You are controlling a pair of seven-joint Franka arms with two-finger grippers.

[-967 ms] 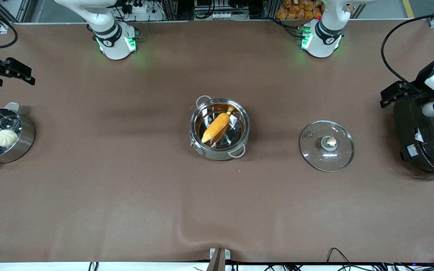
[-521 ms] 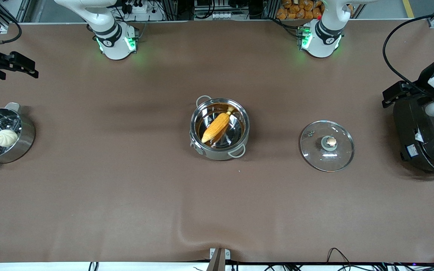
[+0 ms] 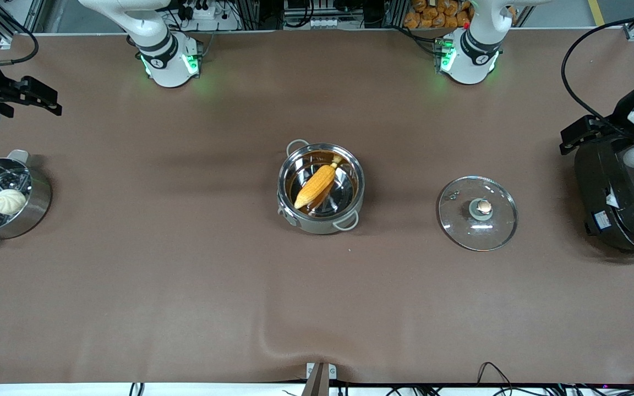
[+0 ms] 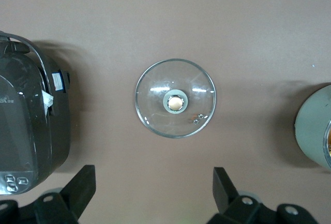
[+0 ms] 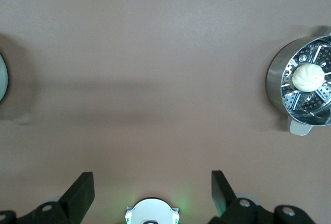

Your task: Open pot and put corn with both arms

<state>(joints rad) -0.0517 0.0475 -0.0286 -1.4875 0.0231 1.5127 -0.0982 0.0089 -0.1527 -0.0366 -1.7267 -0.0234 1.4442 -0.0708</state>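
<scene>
The steel pot (image 3: 317, 225) stands uncovered in the middle of the table. The yellow corn (image 3: 315, 186) lies slanted inside it, pale stub toward the robots' bases. The glass lid (image 3: 496, 231) with its tan knob (image 3: 484, 207) lies flat on the table beside the pot, toward the left arm's end; it also shows in the left wrist view (image 4: 155, 113). My left gripper (image 3: 573, 140) (image 4: 153, 182) is open and empty, up over the edge of the rice cooker. My right gripper (image 3: 39, 102) (image 5: 151, 188) is open and empty, up over the table at the right arm's end.
A large black rice cooker (image 3: 625, 203) (image 4: 26, 131) stands at the left arm's end. A steel steamer pot (image 3: 42, 203) (image 5: 274, 87) with a white bun (image 3: 9, 201) (image 5: 307, 76) stands at the right arm's end. The brown cloth has a wrinkle (image 3: 273, 341) near the front edge.
The right gripper has drifted a little toward the middle of the table. The left gripper has shifted slightly toward the left arm's end. Pot, corn and lid have not moved.
</scene>
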